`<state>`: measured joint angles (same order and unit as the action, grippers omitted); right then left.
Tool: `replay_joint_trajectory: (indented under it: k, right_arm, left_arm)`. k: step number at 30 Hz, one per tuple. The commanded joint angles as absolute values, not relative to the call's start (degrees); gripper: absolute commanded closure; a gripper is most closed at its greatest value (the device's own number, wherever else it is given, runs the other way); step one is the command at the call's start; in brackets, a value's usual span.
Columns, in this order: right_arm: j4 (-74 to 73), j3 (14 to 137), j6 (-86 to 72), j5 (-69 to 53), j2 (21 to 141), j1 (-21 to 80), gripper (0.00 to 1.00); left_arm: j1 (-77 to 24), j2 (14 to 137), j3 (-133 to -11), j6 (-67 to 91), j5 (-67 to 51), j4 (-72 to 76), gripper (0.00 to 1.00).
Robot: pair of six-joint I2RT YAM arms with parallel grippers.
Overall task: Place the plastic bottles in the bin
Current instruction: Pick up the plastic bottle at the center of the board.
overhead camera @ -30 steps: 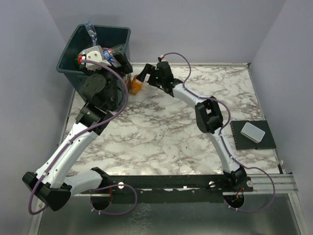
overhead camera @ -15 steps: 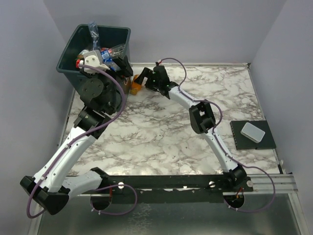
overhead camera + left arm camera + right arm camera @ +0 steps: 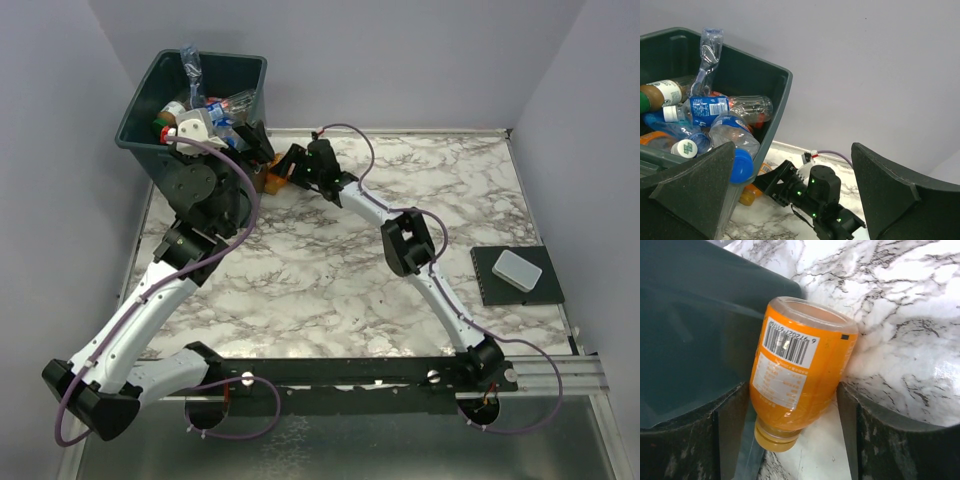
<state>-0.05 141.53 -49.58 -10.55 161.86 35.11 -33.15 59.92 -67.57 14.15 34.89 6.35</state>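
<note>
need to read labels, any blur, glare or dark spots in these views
Right wrist view: orange bottle sharp, barcode readable, fingers dark and soft, mild sheen on the marble table. Left wrist view: bottles in the bin crisp, near fingers blurred. Top external view: even light, soft shadows, labels too small to read.

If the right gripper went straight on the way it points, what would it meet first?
The orange bottle, lying between the right gripper's jaws beside the bin; beyond it, probably the table.
</note>
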Motion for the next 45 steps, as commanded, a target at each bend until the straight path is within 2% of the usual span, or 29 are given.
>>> replay_joint_trajectory:
  k: [1,6,10,17,25,29,36,41,45]
  right_arm:
    - [-1.13,138.66,-51.94,-12.27,164.59,35.77,0.33]
    - [4.84,129.67,-53.35,-11.10,159.78,35.51,0.50]
    - [13.74,114.22,-53.11,-8.63,149.24,34.83,0.59]
    - [28.97,84.57,-52.31,-5.39,127.88,32.47,0.65]
    - [33.89,64.42,-42.79,-2.39,100.51,32.26,0.67]
    - [31.68,58.63,-39.31,-4.25,86.24,32.25,0.67]
    - [20.44,53.66,-38.27,-8.32,63.52,32.25,0.67]
    - [12.84,53.63,-38.80,-11.62,54.27,32.34,0.67]
    - [10.64,53.91,-39.65,-12.78,52.10,32.24,0.67]
  left_arm:
    - [-33.45,58.23,-66.91,14.78,33.42,6.73,0.01]
    - [-33.49,57.80,-66.71,14.52,33.70,6.67,0.01]
    - [-33.49,57.09,-66.83,14.26,33.80,6.62,0.01]
    - [-33.57,55.98,-67.33,14.62,32.51,6.76,0.01]
    - [-33.57,53.15,-65.96,15.20,24.42,6.62,0.01]
    - [-33.54,53.39,-65.75,18.10,12.83,4.80,0.01]
    - [-33.70,58.01,-64.44,26.17,-17.53,4.13,0.01]
    - [-34.35,60.90,-63.55,26.04,-27.12,4.29,0.01]
    - [-36.65,62.19,-63.82,26.03,-27.92,5.05,0.01]
